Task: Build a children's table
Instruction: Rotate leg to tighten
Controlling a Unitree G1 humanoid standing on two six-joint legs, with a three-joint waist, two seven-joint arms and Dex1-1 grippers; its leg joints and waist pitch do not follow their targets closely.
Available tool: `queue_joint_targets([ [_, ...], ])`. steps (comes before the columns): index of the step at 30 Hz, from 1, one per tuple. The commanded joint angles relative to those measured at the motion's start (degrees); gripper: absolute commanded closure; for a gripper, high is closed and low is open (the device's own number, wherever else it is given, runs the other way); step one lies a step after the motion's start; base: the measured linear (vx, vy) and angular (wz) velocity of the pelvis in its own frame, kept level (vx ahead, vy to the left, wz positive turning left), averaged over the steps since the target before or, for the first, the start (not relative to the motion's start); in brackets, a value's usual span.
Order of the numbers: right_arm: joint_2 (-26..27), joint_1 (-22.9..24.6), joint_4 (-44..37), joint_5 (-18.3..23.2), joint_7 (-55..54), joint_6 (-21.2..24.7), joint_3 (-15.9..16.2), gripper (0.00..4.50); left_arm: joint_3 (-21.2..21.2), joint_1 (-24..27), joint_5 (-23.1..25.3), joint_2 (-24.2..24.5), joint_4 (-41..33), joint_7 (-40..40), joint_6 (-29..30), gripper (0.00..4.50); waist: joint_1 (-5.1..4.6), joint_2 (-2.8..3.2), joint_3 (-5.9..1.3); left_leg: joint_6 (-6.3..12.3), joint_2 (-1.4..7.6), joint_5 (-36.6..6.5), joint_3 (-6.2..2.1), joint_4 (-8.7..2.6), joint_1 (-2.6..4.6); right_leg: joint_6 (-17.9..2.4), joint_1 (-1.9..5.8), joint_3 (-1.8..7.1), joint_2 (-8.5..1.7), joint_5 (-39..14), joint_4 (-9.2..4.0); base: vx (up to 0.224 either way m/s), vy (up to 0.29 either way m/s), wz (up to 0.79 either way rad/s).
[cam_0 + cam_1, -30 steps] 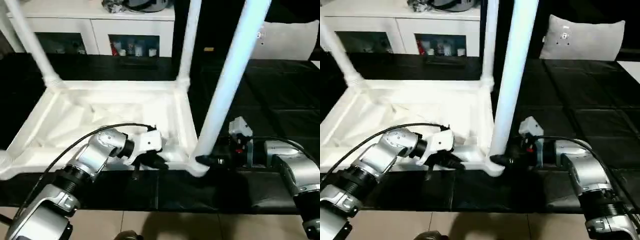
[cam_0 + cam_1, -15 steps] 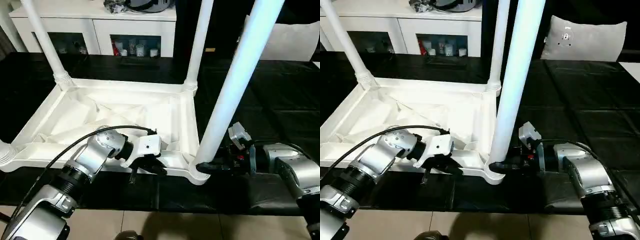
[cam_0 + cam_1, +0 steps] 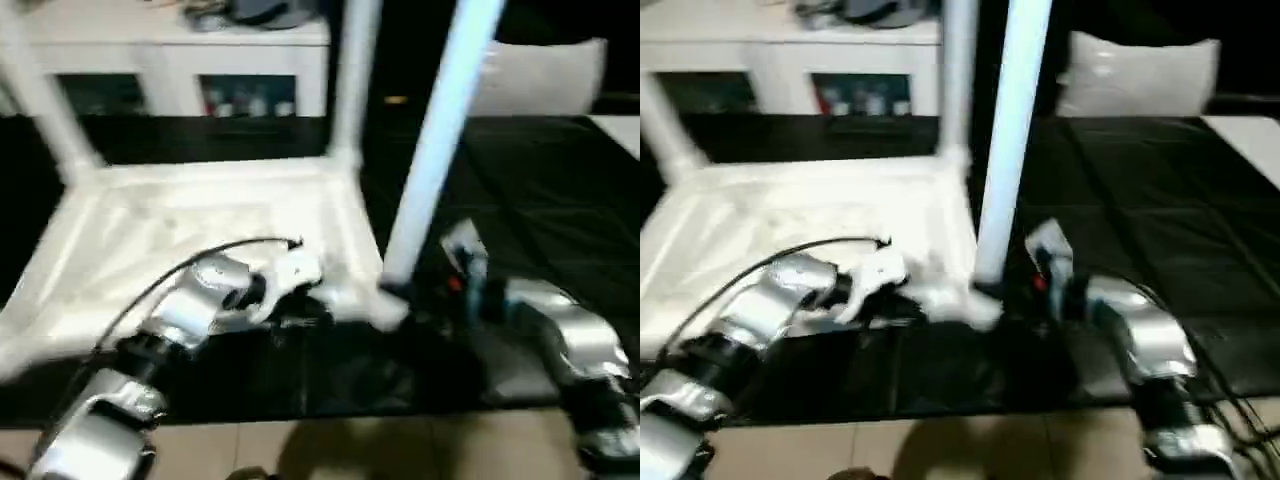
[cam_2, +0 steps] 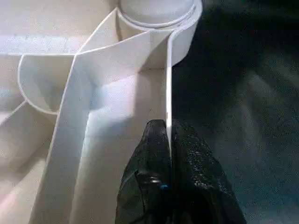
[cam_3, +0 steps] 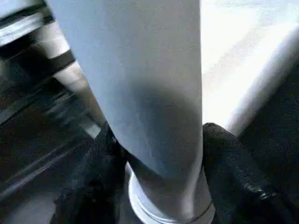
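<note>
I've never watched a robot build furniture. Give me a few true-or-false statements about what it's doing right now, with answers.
1. The white tabletop lies upside down on the black work table. True.
2. The left claw pinches the tabletop's thin edge wall. True.
3. The right claw holds a screwdriver. False: its fingers sit either side of a white leg.
4. That leg lies flat. False: it stands upright in a corner socket.

Your black-covered surface (image 3: 560,190) carries the white table top (image 3: 200,215), lying underside up. A white pillow (image 3: 1135,75) rests at its far side.
</note>
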Motion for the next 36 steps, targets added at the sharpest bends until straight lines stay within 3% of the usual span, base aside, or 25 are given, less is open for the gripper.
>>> queue_joint_targets([
  [1, 2.8, -1.3, 3.3, -2.5, -8.9, 0.5, 0.3, 2.46, -0.8, -1.4, -2.1, -4.6, -0.5, 3.3, 2.8, 4.5, 0.08, -0.76, -3.4, -0.43, 5.11, -16.0, -3.42, -4.67, 0.56, -6.0, 2.76, 3.29, -5.81, -29.9, -5.51, 0.0, 0.0, 0.0],
  [2, 4.3, -2.0, 4.8, -3.6, -13.6, -0.1, -0.5, 2.48, 0.0, -2.1, -1.5, -6.3, 0.6, 6.9, 4.0, 4.5, -0.1, -0.76, -3.4, -0.06, 4.95, -15.7, -3.18, -4.5, 0.85, -6.3, 2.4, 3.36, -5.7, -29.4, -5.66, 0.0, 0.0, 0.0],
  [4, 7.0, -3.1, 7.3, -4.2, -20.5, -0.3, -2.4, 2.48, 1.3, -2.8, -0.3, -9.4, 2.2, 13.4, 5.4, 4.5, -0.61, -0.81, -3.43, 0.01, 4.81, -15.1, -3.09, -4.4, 0.78, -7.1, 2.39, 3.26, -5.57, -28.4, -5.63, 0.0, 0.0, 0.0],
  [8, 9.0, -3.3, 7.3, -3.6, -21.6, -2.6, -3.6, 2.48, 1.7, -2.9, 0.7, -11.3, 2.5, 16.3, 5.8, 4.5, -0.54, -0.79, -3.6, 1.88, 4.74, -13.3, -2.94, -4.36, 0.48, -6.9, 2.64, 3.39, -5.52, -26.5, -5.56, 0.0, 0.0, 0.0],
  [9, 9.1, -3.0, 6.9, -3.5, -20.7, -3.6, -3.5, 1.97, 1.5, -2.7, 1.0, -11.2, 2.2, 15.9, 5.7, 4.5, -0.55, -0.75, -3.67, 2.29, 4.87, -12.8, -2.93, -4.46, 0.48, -7.2, 2.64, 3.44, -5.37, -24.8, -5.34, 0.0, 0.0, 0.0],
  [17, 5.2, -1.7, 4.9, -1.6, -12.1, -5.7, -3.1, 1.32, -1.5, -1.5, 1.9, -6.1, 1.3, 9.4, -0.1, 4.5, 0.09, -0.66, -4.03, 4.41, 5.16, -8.8, -2.61, -4.26, 0.2, -11.0, 3.04, 3.79, -5.36, -14.9, -3.84, 0.0, 0.0, 0.0],
  [25, -3.0, 0.3, 2.3, -1.3, 1.6, -8.3, -1.2, 0.69, -4.5, 0.2, 1.2, 0.5, -1.5, -2.0, -4.4, 4.5, 1.79, -0.45, -3.78, 3.46, 5.63, -10.6, -2.55, -4.5, 0.69, -10.3, 2.78, 3.93, -5.47, -16.9, -3.95, 0.0, 0.0, 0.0],
  [32, -11.9, 2.5, -0.7, -1.1, 20.5, -11.8, 5.3, 0.69, -6.2, 1.0, -2.1, 5.1, -3.8, -13.3, -9.6, 4.5, 2.97, -0.5, -3.68, 3.52, 5.65, -11.8, -2.43, -4.43, 0.61, -10.2, 2.88, 3.94, -5.6, -18.7, -4.02, 0.0, 0.0, 0.0],
  [36, -13.8, 2.2, -1.5, 0.3, 26.9, -10.3, 6.8, 0.84, -6.8, 0.4, -2.3, 6.8, -3.5, -16.9, -11.2, 4.5, 3.4, -0.48, -3.63, 3.24, 5.84, -12.2, -2.54, -4.51, 0.76, -10.0, 2.76, 3.97, -5.59, -20.5, -4.13, 0.0, 0.0, 0.0],
])
